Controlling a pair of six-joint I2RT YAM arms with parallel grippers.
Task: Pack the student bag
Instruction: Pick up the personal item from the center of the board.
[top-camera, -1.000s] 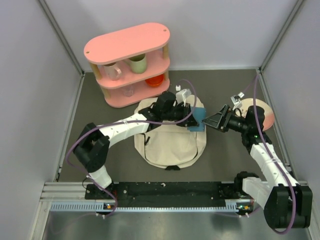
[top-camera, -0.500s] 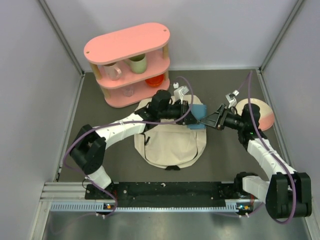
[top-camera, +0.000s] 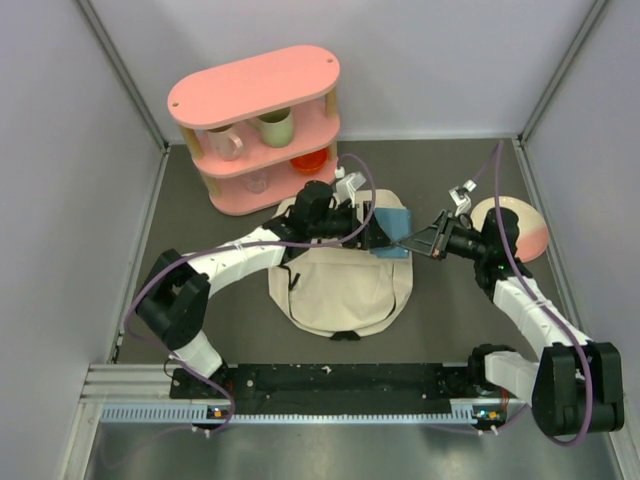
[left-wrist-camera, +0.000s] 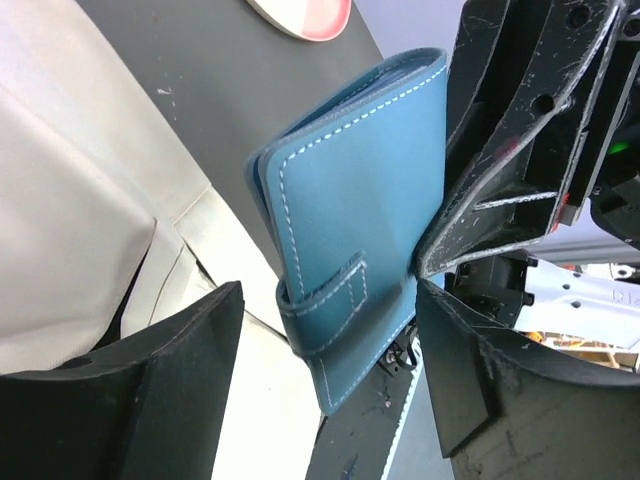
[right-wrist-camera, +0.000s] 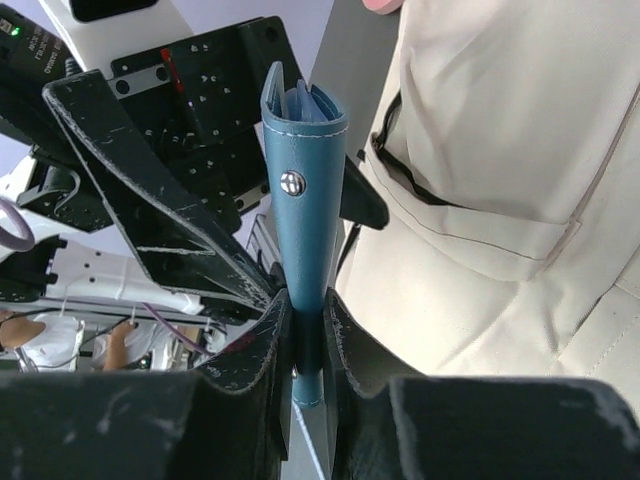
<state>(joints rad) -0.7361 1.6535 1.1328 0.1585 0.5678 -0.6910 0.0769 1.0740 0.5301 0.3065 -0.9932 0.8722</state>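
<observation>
Since 1 s ago: left gripper (left-wrist-camera: 325, 340) released, fingers apart beside wallet (left-wrist-camera: 350, 210); right gripper (right-wrist-camera: 308, 330) closed, pinching wallet edge above bag (top-camera: 340, 290).

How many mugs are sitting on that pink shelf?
2, both on the middle tier of the pink shelf: a pink mug left, a green mug right. Others may be hidden.

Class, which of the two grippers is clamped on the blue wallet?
The right gripper: it pinches the blue wallet by one edge; the left gripper stands open around it.
</observation>
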